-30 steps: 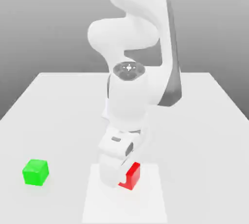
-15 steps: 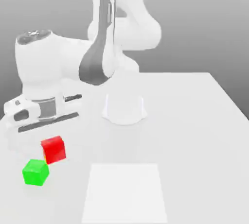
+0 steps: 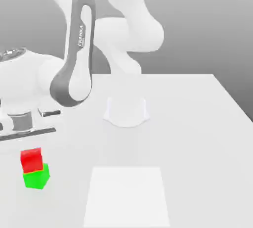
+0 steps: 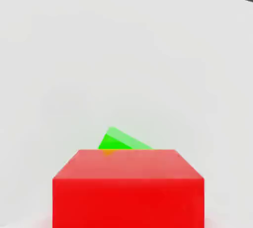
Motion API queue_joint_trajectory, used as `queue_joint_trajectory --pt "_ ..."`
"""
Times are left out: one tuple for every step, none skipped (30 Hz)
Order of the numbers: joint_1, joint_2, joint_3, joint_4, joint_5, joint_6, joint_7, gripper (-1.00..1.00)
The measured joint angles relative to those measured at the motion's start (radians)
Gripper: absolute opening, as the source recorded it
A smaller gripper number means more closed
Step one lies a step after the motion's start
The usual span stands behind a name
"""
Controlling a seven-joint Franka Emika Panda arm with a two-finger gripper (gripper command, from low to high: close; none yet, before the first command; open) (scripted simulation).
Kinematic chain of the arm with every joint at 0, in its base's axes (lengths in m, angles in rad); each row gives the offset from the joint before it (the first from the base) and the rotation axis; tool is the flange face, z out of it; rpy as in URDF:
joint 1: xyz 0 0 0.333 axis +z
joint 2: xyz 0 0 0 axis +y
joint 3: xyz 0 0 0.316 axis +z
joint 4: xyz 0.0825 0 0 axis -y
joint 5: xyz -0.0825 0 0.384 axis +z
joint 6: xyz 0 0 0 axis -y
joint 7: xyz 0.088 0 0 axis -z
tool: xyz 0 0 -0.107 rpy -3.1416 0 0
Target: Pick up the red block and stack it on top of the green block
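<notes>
The red block is held above the green block near the exterior view's left edge, shifted slightly to the left of it. My gripper hangs directly above the red block, with the hand's white body just over it. In the hand view the red block is close up, and a corner of the green block peeks out from behind it.
The green block stands on a white table. A paler square patch lies at the front middle. The arm's round base stands at the table's centre, and the arm's links reach over to the left.
The arm has swung from the square patch to the exterior view's left, carrying the red block. Half a second ago the block hung tilted beside the green one; now it hangs over it.
</notes>
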Motion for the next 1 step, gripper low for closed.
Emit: queue_joint_trajectory --pt "0.0 0.0 0.0 0.0 0.0 0.0 0.0 1.0"
